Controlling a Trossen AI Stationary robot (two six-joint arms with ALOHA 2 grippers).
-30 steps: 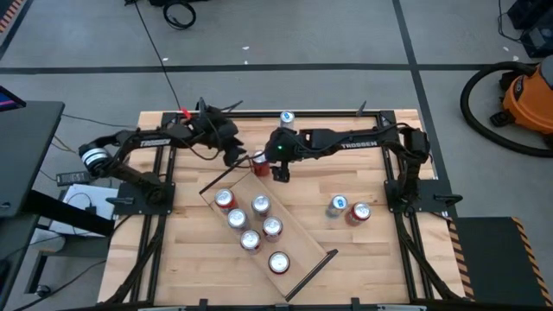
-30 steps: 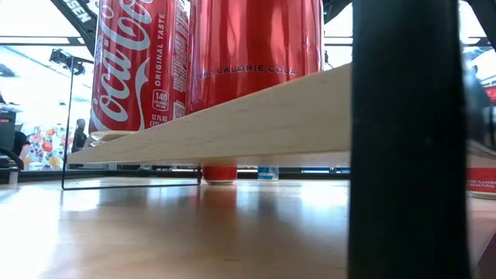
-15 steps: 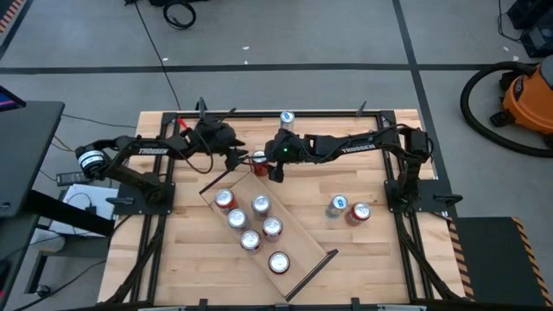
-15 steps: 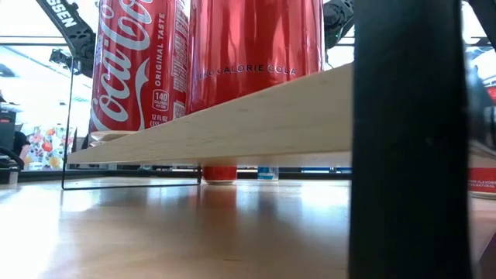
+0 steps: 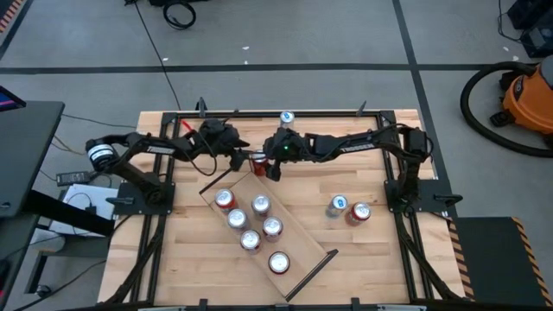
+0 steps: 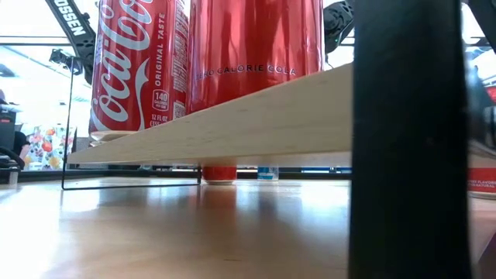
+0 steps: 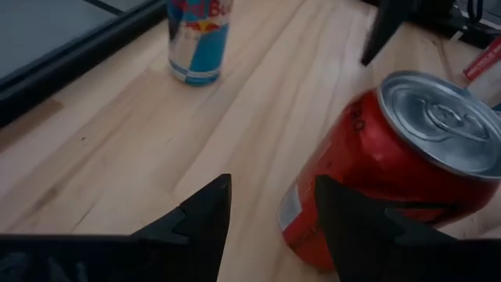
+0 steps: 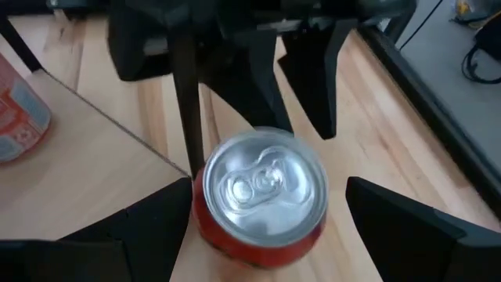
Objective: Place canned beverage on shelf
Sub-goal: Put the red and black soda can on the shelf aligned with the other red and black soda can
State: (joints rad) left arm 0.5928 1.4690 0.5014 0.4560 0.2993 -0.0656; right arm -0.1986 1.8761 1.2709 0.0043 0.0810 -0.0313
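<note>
The slatted wooden table (image 5: 181,259) carries the shelf (image 5: 298,238), a pale plank lying diagonally near the table's middle, a black rod at each short end. Six cans stand upright on the shelf: five clustered toward its far end (image 5: 249,220) and one nearer the other end (image 5: 278,262).

Both dark arms reach in toward a spot just beyond the shelf's far end. There a red can (image 5: 258,161) stands on the table, just off the shelf. The right gripper (image 8: 270,211) straddles this can with its fingers spread wide, neither visibly touching it. The left gripper (image 7: 270,215) sits just beside the same can, fingers narrow and holding nothing.

Farther from the shelf, a blue-and-silver can (image 5: 286,118) stands near the table's far edge. To the shelf's right, well apart, a blue can (image 5: 337,206) and a red can (image 5: 359,212) stand together.
</note>
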